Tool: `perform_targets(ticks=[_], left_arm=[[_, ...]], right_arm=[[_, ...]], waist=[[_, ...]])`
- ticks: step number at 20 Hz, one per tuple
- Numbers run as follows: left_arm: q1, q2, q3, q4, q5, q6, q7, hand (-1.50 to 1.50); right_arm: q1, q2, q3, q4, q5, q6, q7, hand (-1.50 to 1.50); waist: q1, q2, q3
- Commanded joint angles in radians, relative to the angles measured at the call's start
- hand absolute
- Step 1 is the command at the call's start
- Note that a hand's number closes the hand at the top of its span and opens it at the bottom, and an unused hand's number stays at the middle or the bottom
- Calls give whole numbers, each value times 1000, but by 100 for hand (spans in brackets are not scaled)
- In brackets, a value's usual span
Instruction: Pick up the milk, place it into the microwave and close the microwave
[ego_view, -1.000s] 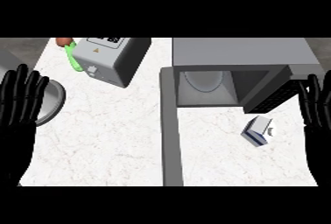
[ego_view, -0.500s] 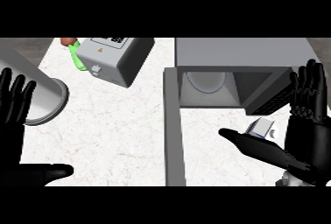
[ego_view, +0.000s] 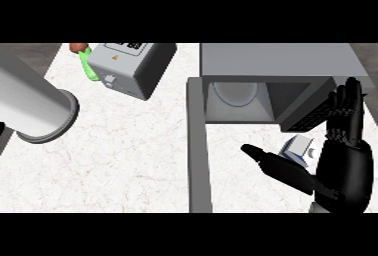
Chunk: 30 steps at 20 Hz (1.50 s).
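Right hand (ego_view: 345, 165) stands at about 4 o'clock in the head view, released: its fingers (ego_view: 347, 107) point straight up toward 12 o'clock and its thumb (ego_view: 275, 165) stretches out toward 9 o'clock, curled round nothing. Just between thumb and palm lies the milk (ego_view: 297, 149) (a small white and blue carton), resting on the white marbled tabletop (ego_view: 125, 165) in front of the microwave (ego_view: 277, 75); whether the hand touches it cannot be told. The microwave sits at 1 o'clock with its door (ego_view: 197, 145) swung open toward 6 o'clock, and a pale round plate (ego_view: 235, 93) shows inside its cavity. At 9 o'clock a grey cylinder stands in the view; the left hand is out of sight. At 11 o'clock stands a grey toaster (ego_view: 135, 67) with a green object (ego_view: 88, 65) beside it.
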Motion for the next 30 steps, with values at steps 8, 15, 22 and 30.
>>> perform_targets(ticks=[8, 15, 22, 30], left_arm=[[103, -18, 82, -114, 108, -76, 65, -150], [113, -36, 139, -89, 119, -139, 34, -150], [167, -59, 164, -159, 169, -165, 83, -150], [135, 4, 274, -158, 288, -171, 136, -150]], right_arm=[[73, -17, -73, 115, -98, -24, -109, -150], [125, 1, -53, 182, -146, -110, -199, -150], [139, -1, -202, 353, -281, -72, -379, -150], [212, -11, -300, 519, -430, -28, -597, -150]], waist=[[-2, 1, 1], [-4, 1, 0], [-3, 1, 1], [-5, 1, 1]])
